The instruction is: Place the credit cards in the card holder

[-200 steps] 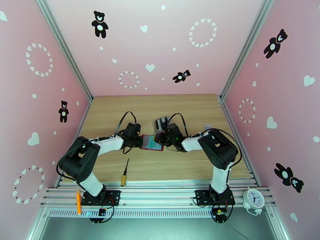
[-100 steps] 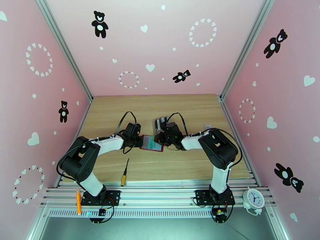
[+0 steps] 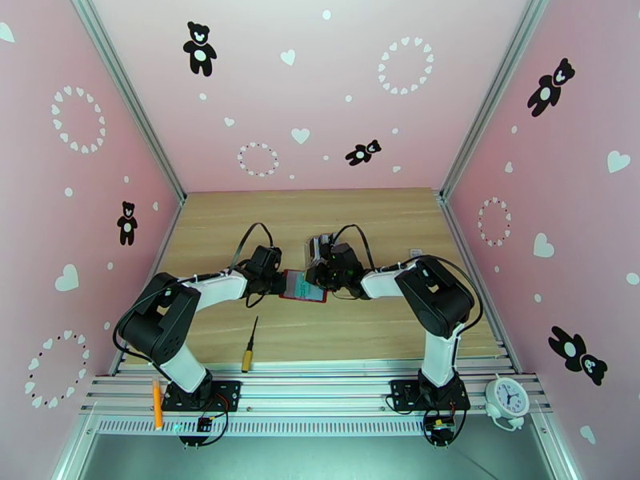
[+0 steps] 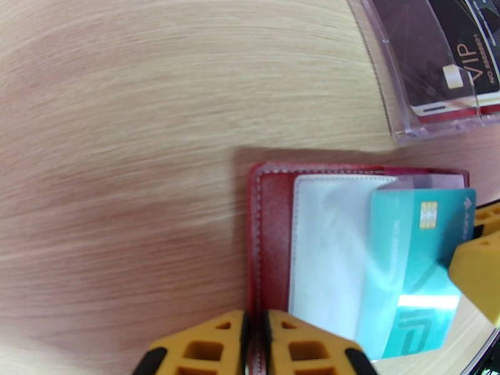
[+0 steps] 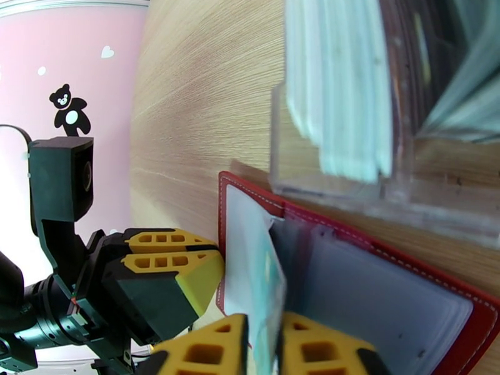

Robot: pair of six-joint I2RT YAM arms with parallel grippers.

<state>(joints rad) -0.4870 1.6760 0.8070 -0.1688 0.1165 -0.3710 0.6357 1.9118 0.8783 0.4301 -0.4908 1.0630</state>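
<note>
The card holder (image 3: 318, 298) lies open at mid-table, dark red with clear sleeves (image 4: 269, 245) (image 5: 437, 270). My left gripper (image 3: 282, 283) (image 4: 255, 345) is shut on its left edge. A teal credit card (image 3: 302, 286) (image 4: 412, 264) (image 5: 265, 282) sits partly tucked under a clear sleeve, its chip end sticking out to the right. My right gripper (image 3: 322, 280) (image 5: 262, 351) stands at that end, its fingers (image 4: 478, 270) slightly apart with the card's edge between them. Dark cards (image 4: 450, 51) stand in the clear rack behind.
A clear plastic slotted rack (image 3: 318, 248) (image 4: 400, 89) (image 5: 350, 176) stands right behind the wallet. A yellow-handled screwdriver (image 3: 250, 346) lies near the front edge. An orange pen (image 3: 157, 403) and a white clock (image 3: 507, 398) rest on the front rail.
The right gripper has shifted a little to the left, pushing the teal card further over the wallet, and its fingers have parted slightly. The left arm has not moved.
</note>
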